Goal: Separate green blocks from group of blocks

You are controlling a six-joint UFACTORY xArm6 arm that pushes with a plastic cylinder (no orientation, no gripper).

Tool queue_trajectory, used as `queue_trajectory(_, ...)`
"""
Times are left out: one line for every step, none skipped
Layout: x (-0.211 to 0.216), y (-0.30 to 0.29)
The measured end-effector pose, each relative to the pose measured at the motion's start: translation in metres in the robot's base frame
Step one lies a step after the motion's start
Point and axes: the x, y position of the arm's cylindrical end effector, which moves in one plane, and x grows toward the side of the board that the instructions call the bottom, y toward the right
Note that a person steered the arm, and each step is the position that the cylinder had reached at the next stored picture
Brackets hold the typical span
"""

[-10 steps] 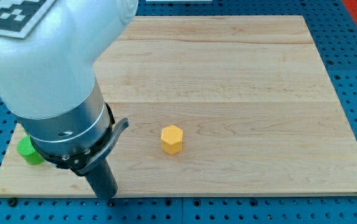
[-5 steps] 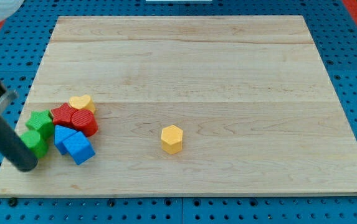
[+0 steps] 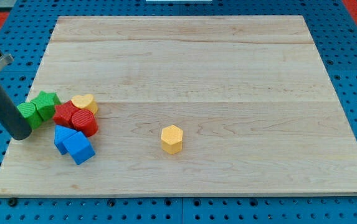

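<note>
Blue pegboard (image 3: 352,74) surrounds a pale wooden table (image 3: 197,68) that fills most of the view. No claw is fitted; the arm ends in a dark rod, so no claw state applies. My tip (image 3: 21,135) sits at the table's left edge, touching or just beside the left green block (image 3: 28,114) on its lower-left side.

Block positions:
- Two green blocks lie side by side at the view's left; the right green block (image 3: 46,102) touches the left one. The left one is a cylinder, the right one a star.
- A red block (image 3: 64,114) and a red cylinder (image 3: 85,122) sit just right of the green pair, touching it.
- A yellow heart (image 3: 83,102) rests against the top of the red blocks.
- Two blue blocks, one (image 3: 60,135) behind a blue cube (image 3: 79,147), lie just below the red ones.
- A yellow hexagon (image 3: 172,139) stands alone near the table's centre, well apart from the group.
</note>
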Motion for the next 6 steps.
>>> queue_trajectory(-0.006,-0.003)
queue_trajectory(-0.044,-0.001)
queue_trajectory(-0.081,0.014)
queue_trajectory(-0.094,0.033)
queue_trajectory(-0.093,0.066)
queue_trajectory(-0.091,0.125)
